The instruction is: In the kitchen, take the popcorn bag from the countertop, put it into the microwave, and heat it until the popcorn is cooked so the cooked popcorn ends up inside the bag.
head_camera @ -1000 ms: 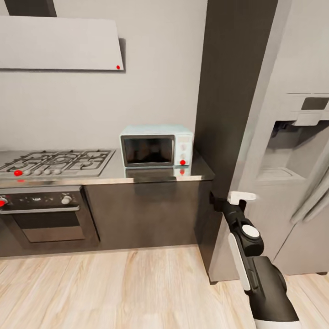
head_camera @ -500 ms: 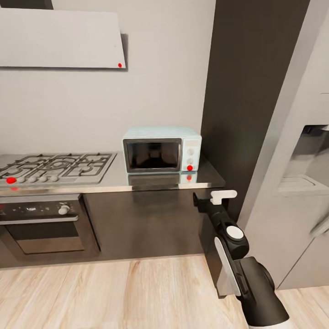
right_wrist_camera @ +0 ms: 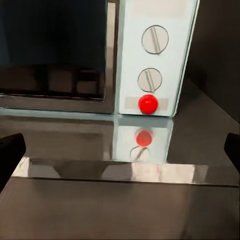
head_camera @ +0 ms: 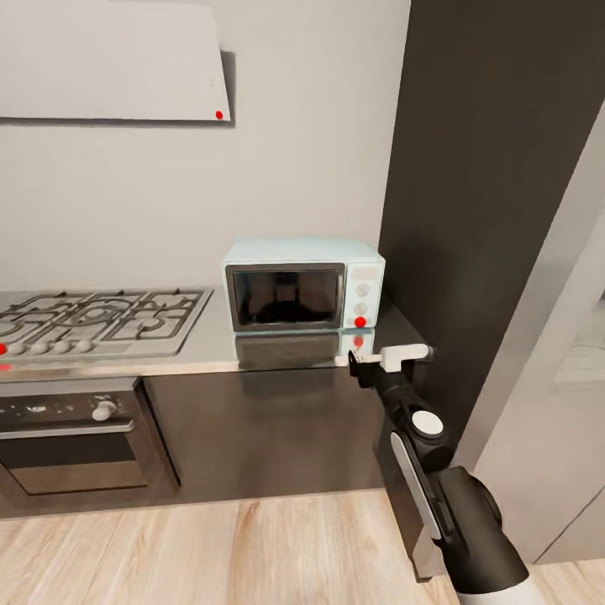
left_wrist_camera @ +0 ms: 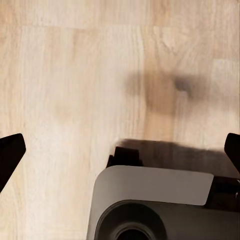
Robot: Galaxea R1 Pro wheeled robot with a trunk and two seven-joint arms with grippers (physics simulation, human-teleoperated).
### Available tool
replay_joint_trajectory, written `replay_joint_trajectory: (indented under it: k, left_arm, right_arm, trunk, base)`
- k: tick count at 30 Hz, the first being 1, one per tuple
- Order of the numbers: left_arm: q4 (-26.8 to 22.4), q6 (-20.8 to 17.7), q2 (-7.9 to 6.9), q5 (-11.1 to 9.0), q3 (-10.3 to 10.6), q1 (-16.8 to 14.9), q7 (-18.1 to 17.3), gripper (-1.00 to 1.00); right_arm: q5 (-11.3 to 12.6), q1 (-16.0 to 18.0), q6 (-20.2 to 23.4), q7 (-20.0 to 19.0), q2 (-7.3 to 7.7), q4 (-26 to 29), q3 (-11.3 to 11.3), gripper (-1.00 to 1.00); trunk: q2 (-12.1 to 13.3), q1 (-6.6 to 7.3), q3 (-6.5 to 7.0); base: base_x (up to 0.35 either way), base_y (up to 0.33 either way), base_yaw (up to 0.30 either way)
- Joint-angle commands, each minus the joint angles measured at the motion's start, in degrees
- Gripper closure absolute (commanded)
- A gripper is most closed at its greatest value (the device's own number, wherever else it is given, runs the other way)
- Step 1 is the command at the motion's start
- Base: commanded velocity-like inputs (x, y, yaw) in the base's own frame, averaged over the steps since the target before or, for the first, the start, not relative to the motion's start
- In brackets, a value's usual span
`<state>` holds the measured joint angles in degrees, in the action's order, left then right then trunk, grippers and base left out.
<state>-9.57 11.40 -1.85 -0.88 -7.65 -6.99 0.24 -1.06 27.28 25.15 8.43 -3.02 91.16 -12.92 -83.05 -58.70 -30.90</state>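
At the lower right of the head view the right arm (head_camera: 445, 496) rises as a glossy black tube with white panels and a round white joint cap. Its gripper (head_camera: 370, 363) ends at the front edge of the countertop (head_camera: 277, 351), just right of centre. In the right wrist view the two dark fingertips (right_wrist_camera: 11, 152) sit at opposite side edges of the frame, spread wide with nothing between them.

In the left wrist view the left gripper's black fingertips (left_wrist_camera: 10, 150) likewise stand at the frame's side edges, wide apart and empty, over pale wood-grain floor (left_wrist_camera: 75, 75) and a rounded grey part of the robot's own body (left_wrist_camera: 155, 200).

The countertop is a smooth, mirror-like grey slab over dark brown cabinet fronts (head_camera: 260, 428). The microwave (head_camera: 302, 284) stands on it at mid-frame, door closed: a small pale blue box with rounded corners, a dark-framed glass door and a side panel. In the right wrist view that panel carries two round slotted knobs (right_wrist_camera: 155, 39) above a red light (right_wrist_camera: 148, 103), the light and the lower knob reflected in the slab.

At left lie a steel gas hob (head_camera: 92, 319) with grey grates and, below, a dark oven (head_camera: 71, 437) with a white knob. A flat pale hood (head_camera: 109, 59) hangs at upper left; a tall dark panel (head_camera: 496, 185) fills the right.
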Motion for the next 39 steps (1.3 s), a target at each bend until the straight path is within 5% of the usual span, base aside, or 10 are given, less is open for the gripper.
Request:
replay_joint_trajectory:
  k: [1, 28, 33, 39]
  left_arm:
    - [0.1, 0.2, 0.00, -0.1, -0.1, 0.0, 0.0, -1.00]
    - [0.1, 0.2, 0.00, -0.1, 0.0, 0.0, 0.0, -1.00]
    - [0.0, 0.2, 0.00, 0.0, 0.1, 0.0, 0.0, -1.00]
    - [0.0, 0.2, 0.00, 0.0, 0.1, 0.0, 0.0, -1.00]
  right_arm:
    - [-0.1, 0.0, 0.4, 0.3, 0.04, 0.1, -0.5, -1.00]
    - [-0.2, -0.5, -2.2, 0.8, 0.21, 0.2, -0.4, -1.00]
    - [-0.2, -0.1, -2.1, 0.7, 0.17, 0.2, 2.5, -1.00]
    - [-0.1, 0.1, -1.9, 0.6, 0.16, 0.2, 3.1, -1.00]
  trunk:
    - [0.0, -0.03, -0.06]
    - [0.0, -0.03, -0.06]
    - [0.0, -0.03, -0.06]
    - [0.0, -0.03, -0.06]
  base:
    - [0.329, 0.201, 0.000]
    - [0.233, 0.045, 0.000]
    - [0.096, 0.000, 0.000]
    - [0.004, 0.000, 0.000]
